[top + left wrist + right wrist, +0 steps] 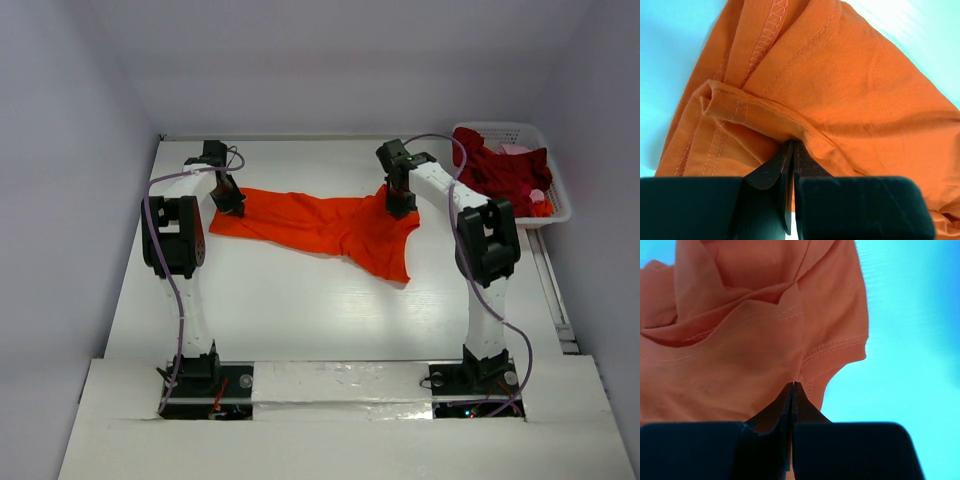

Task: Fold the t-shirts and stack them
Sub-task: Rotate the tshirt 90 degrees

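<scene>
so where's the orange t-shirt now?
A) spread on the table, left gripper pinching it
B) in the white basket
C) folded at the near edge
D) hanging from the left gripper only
A: the orange t-shirt lies spread on the table, the left gripper shut on an edge of it, the right gripper holding nothing.

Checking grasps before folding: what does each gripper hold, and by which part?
Only the left gripper pinches the orange t-shirt, on a hemmed edge at its left end; the right gripper holds nothing.
</scene>
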`<control>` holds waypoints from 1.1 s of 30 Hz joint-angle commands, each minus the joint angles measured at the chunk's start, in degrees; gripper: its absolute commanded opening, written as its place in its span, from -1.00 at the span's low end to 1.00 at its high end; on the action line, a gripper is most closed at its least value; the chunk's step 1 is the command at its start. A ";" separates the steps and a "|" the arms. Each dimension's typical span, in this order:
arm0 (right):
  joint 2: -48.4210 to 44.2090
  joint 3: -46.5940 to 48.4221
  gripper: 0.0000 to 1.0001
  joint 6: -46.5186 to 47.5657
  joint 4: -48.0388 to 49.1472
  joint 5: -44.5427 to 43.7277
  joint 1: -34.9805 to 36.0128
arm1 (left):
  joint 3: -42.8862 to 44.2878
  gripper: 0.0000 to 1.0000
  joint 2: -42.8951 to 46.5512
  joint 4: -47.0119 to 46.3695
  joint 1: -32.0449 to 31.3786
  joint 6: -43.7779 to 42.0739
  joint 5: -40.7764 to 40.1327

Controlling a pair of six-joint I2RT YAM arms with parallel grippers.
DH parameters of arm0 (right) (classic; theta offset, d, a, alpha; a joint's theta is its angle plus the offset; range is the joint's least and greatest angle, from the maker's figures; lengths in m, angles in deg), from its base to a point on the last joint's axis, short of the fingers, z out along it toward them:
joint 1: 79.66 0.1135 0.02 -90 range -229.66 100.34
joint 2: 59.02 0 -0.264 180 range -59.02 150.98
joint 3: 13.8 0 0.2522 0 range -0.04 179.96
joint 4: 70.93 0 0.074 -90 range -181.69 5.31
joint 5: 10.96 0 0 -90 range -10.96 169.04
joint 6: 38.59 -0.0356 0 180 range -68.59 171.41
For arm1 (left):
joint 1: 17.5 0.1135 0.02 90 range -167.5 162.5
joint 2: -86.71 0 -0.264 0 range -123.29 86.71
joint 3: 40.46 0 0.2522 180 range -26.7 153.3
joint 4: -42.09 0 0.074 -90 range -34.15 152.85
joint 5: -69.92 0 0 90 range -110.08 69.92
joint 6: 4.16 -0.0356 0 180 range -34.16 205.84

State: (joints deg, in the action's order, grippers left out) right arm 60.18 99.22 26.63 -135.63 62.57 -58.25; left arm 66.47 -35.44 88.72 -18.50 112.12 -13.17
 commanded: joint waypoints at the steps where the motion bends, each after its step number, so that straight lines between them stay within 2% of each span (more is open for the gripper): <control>1: 0.86 1.72 -1.00 0.96 -1.01 -1.99 1.18 | 1.84 -1.00 -0.37 1.85 0.29 -0.88 -1.20; 11: -1.86 0.84 -1.00 0.87 -2.23 -2.34 2.76 | 2.11 -1.00 -0.63 1.68 0.29 -0.88 -0.85; 21: -0.81 -2.93 -1.00 0.52 -1.27 -1.90 3.29 | 2.99 -1.00 -0.90 2.03 0.29 -0.97 -0.59; 28: 0.33 -6.01 -1.00 -0.62 1.54 2.31 3.29 | 2.90 -1.00 -0.55 2.03 0.29 -0.88 -0.33; 33: 3.41 -4.52 -1.00 -1.68 2.16 3.28 3.29 | 3.08 -1.00 -0.20 2.47 0.29 -1.15 -0.41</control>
State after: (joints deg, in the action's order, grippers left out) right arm 61.58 93.35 26.24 -135.80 64.29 -55.26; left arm 67.63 -36.05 89.66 -18.50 111.79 -13.06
